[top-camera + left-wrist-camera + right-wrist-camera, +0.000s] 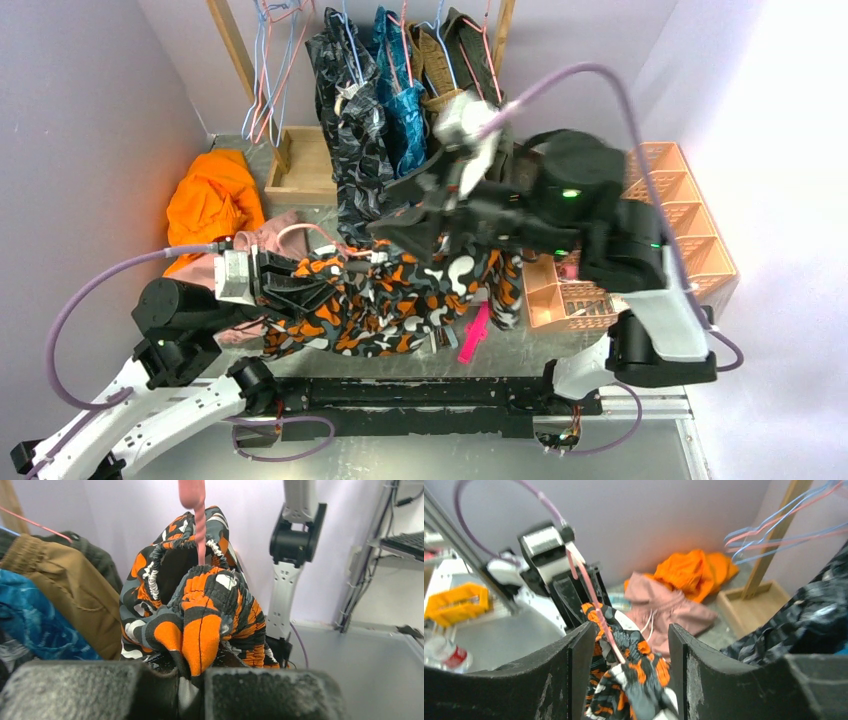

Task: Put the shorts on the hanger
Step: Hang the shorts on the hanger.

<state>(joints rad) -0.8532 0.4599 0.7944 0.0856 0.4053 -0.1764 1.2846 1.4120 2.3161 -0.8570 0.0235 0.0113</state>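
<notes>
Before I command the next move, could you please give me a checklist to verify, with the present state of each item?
1. Left gripper shut on the shorts: ok, a fold is pinched between its fingers.
2. Hanger inside the waistband: ok, its twisted neck rises out of the waist opening.
3. Right gripper gripping the hanger: not ok, its fingers stand apart on either side of the wire.
4. Shorts sitting evenly on the hanger: cannot tell, fabric hides the lower wire.
5. Right arm free of the hanging clothes: cannot tell, they overlap in the top view.
</notes>
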